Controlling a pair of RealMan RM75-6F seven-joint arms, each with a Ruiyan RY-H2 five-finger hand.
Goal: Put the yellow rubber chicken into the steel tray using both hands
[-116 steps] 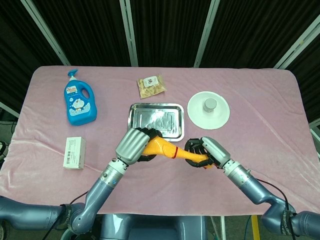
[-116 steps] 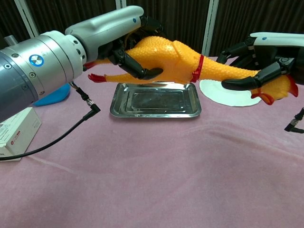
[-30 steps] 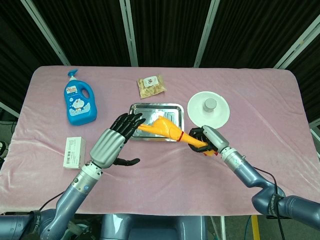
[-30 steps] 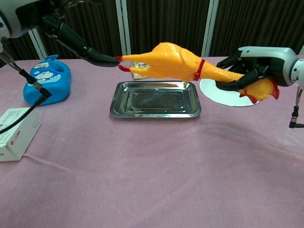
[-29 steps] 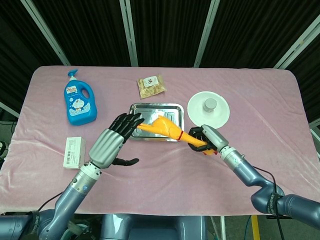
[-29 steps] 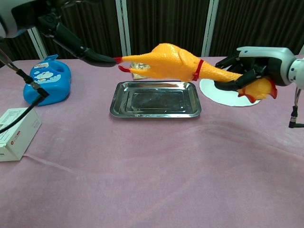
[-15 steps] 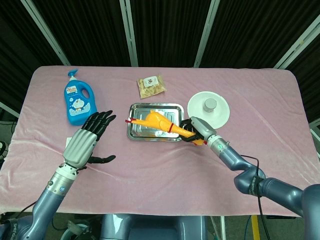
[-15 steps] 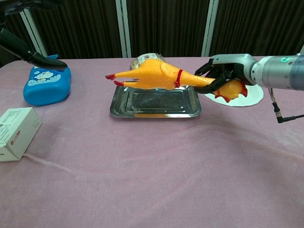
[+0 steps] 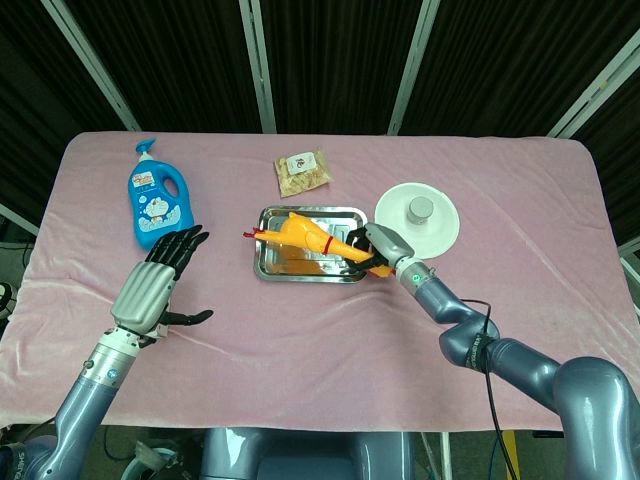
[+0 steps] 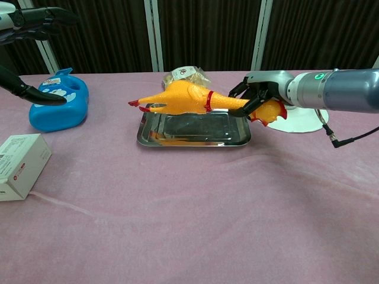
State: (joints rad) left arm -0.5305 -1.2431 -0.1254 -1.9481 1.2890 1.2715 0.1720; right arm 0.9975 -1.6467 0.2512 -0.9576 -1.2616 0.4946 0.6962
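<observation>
Over tray (image 10: 195,141): chicken (image 10: 183,97), R robot hand (image 10: 259,94).

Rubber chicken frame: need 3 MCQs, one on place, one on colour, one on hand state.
1. Where is the yellow rubber chicken?
A. above the steel tray
B. on the white plate
C. beside the box

2. What colour is the soap bottle?
A. green
B. blue
C. red

3. What is the left hand doing?
A. holding the chicken
B. pressing the tray
C. holding nothing

Key: 1 A, it hangs over the steel tray; 2 B, blue body; 3 C, fingers apart, only the right hand grips the chicken.
</observation>
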